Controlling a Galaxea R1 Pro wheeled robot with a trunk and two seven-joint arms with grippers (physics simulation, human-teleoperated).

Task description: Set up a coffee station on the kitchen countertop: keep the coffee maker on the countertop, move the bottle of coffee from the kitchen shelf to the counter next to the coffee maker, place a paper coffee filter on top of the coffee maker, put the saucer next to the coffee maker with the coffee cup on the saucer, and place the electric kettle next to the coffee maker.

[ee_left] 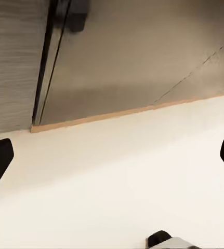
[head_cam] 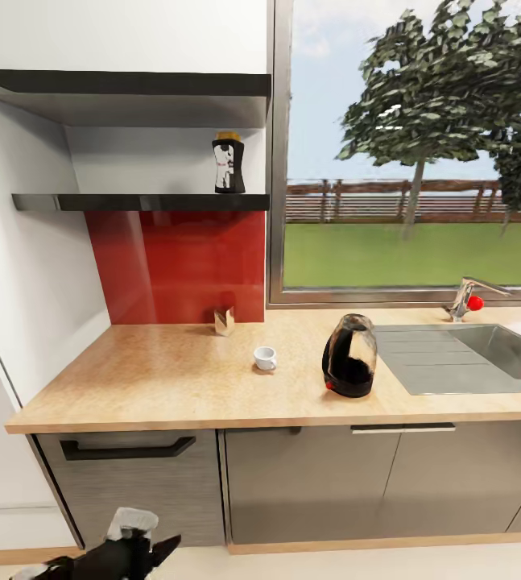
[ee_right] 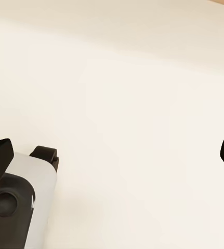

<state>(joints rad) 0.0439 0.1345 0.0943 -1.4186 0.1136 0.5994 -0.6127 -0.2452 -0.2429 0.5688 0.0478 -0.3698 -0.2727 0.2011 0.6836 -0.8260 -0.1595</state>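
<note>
The bottle of coffee (head_cam: 229, 163), dark with a gold lid, stands on the thin kitchen shelf (head_cam: 139, 202). On the kitchen countertop (head_cam: 155, 379) below, a small cream paper coffee filter (head_cam: 225, 321) rests against the red backsplash. The white coffee cup (head_cam: 265, 358) sits mid-counter, and to its right is the dark glass electric kettle (head_cam: 349, 356). The coffee maker and the saucer are out of view. My left gripper (ee_left: 112, 161) is open, low over the pale floor by the cabinet fronts. My right gripper (ee_right: 112, 155) is open too, above bare floor.
A thicker dark slab (head_cam: 123, 95) hangs above the shelf. The steel sink (head_cam: 469, 354) and its faucet (head_cam: 465, 298) lie right of the kettle under a window. Grey cabinet fronts (head_cam: 308, 483) and a drawer handle (head_cam: 127, 449) face me. A white wall (head_cam: 26, 266) bounds the left.
</note>
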